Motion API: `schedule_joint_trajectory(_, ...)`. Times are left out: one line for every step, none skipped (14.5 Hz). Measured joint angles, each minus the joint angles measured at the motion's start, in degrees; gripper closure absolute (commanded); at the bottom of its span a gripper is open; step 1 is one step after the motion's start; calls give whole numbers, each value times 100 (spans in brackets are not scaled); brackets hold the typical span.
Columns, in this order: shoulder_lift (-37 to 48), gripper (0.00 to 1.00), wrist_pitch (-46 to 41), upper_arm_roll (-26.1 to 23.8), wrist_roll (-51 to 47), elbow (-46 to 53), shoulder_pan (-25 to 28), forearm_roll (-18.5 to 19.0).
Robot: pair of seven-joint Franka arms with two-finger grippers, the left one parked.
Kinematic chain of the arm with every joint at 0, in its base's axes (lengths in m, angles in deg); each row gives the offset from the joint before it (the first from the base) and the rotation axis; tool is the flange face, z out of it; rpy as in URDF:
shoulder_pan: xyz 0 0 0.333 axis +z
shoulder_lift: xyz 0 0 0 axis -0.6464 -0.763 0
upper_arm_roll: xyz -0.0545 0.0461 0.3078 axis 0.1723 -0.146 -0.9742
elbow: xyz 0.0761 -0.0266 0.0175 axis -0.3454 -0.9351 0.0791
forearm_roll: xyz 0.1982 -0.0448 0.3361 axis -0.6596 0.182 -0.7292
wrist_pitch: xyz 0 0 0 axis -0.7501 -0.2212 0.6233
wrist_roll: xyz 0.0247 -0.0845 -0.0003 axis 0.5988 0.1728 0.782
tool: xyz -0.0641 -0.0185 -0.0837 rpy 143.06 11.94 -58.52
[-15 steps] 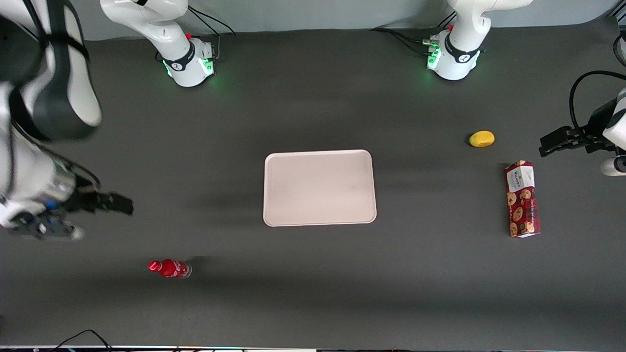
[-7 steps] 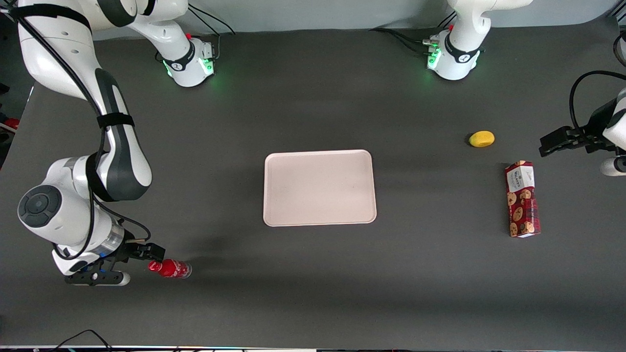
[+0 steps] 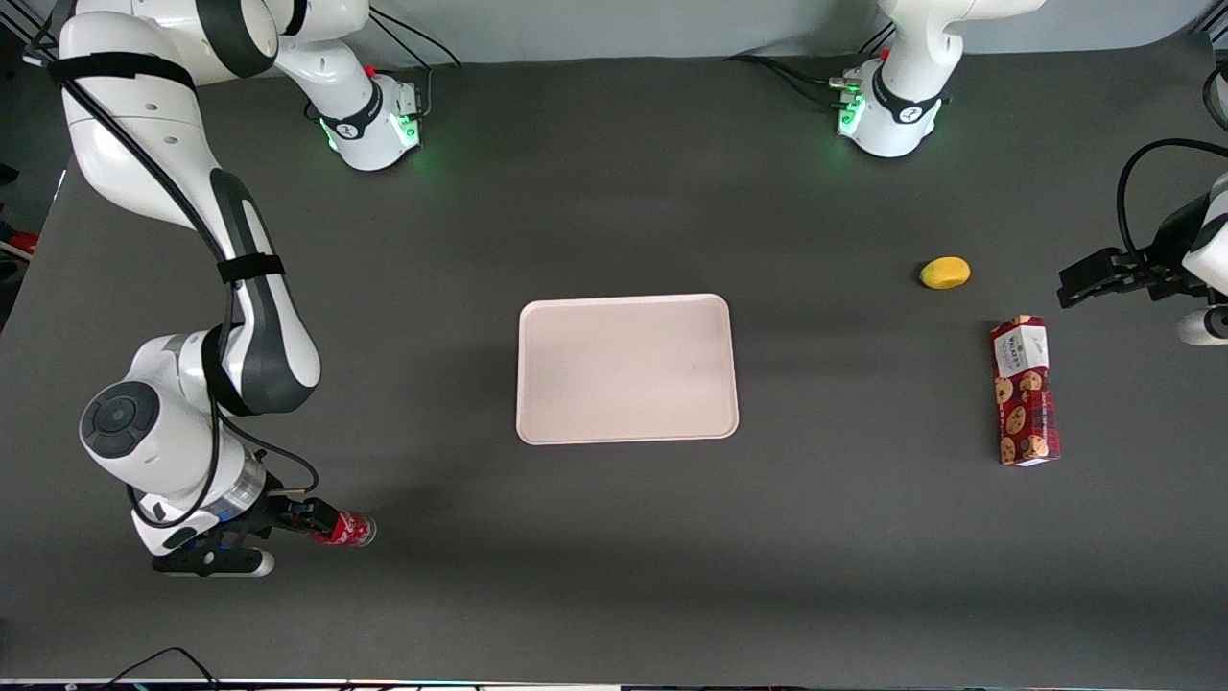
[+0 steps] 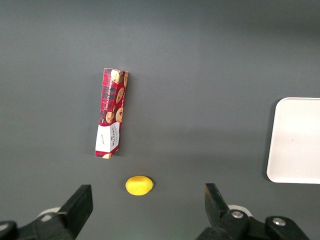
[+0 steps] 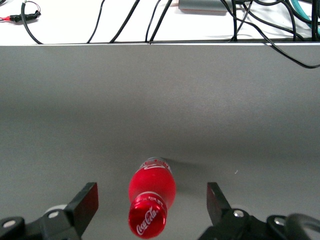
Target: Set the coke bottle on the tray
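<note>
End effector [image 5: 150,205] open astride 1 coke bottle [image 5: 151,199]; 1 tray [image 3: 627,369].

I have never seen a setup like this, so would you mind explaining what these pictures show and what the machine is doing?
These are two robot arms bolted to a dark table. One picture looks down at the whole table from the front; the other two come from small cameras mounted on each arm's wrist, looking past its fingers.

On the table lie a pale tray in the middle, and, toward the parked arm's end, a yellow fruit and a red cookie box. A small coke bottle stands upright toward the working arm's end, nearer the front camera than the tray.

The working arm's gripper is down at the bottle's cap end. Its wrist camera shows the bottle between the two open fingers, not touching either. Nothing is held yet; the job is to put the bottle on the tray.
</note>
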Motion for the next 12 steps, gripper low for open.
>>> schedule_joint_trajectory(0,5,0,-8,-21,16,0,-7)
schedule_joint_trajectory(1,7,-7,-20,-57,35,0,-9)
schedule_joint_trajectory(2,9,-12,-31,-85,42,0,-11)
schedule_joint_trajectory(1,11,-16,-41,-100,42,0,-13)
schedule_joint_trajectory(1,13,-18,-50,-107,40,0,-15)
schedule_joint_trajectory(1,13,-21,-57,-117,38,0,-31)
schedule_joint_trajectory(1,13,-24,-60,-121,33,0,-67)
schedule_joint_trajectory(1,14,-26,-60,-125,22,0,-95)
schedule_joint_trajectory(1,17,-27,-60,-128,3,-2,-110)
schedule_joint_trajectory(1,19,-27,-60,-130,-21,-4,-118)
schedule_joint_trajectory(1,28,-27,-60,-131,-41,-9,-121)
schedule_joint_trajectory(1,48,-27,-60,-131,-50,-17,-121)
